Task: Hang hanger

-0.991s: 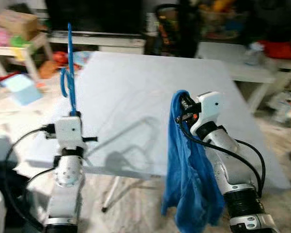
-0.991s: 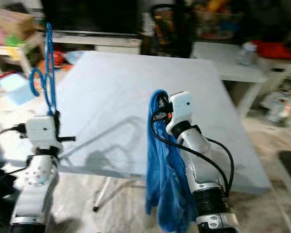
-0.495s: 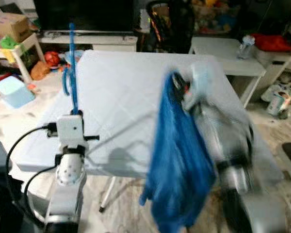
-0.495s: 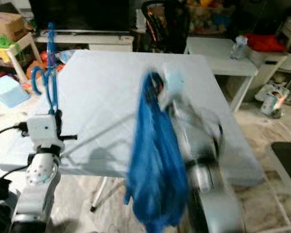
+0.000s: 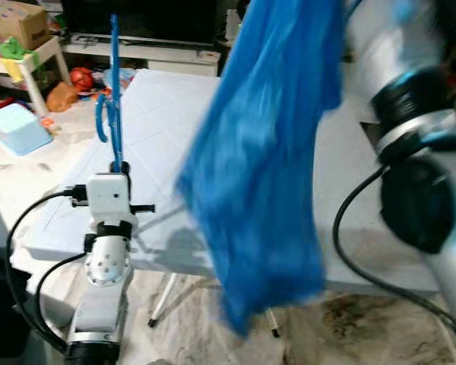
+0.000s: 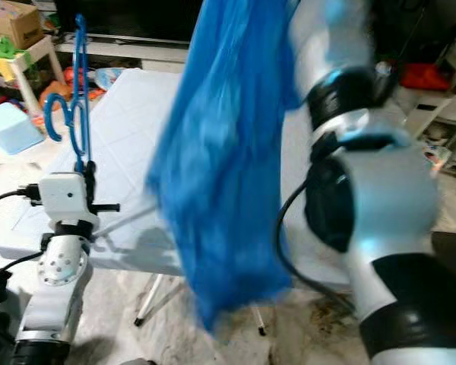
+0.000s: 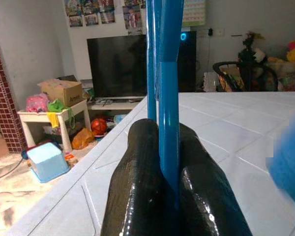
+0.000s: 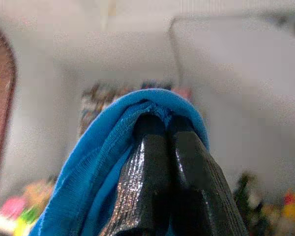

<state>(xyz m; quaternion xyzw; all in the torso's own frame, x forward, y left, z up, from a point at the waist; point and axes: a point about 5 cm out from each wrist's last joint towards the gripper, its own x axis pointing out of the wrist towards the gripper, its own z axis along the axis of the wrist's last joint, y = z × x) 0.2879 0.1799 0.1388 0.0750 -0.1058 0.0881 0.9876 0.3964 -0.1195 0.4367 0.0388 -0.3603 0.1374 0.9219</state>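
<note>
Since a second ago your right arm has swung the blue garment [image 5: 266, 152] up high, its fingers [image 8: 157, 177] clenched in the cloth. Left gripper [image 7: 169, 189] clamps the blue hanger [image 5: 111, 99], long axis upright, to the garment's left over the table [image 5: 167, 114].

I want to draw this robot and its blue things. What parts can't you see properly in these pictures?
- Blue cloth: blurred in both eye views; its top is cut off by the upper edge.
- Right hand: the cloth drapes over its fingers, hiding the grip.
- Blue hanger: seen edge-on from the head, so its shape is unclear.
- Left hand: its fingers hide the hanger's lower end.
</note>
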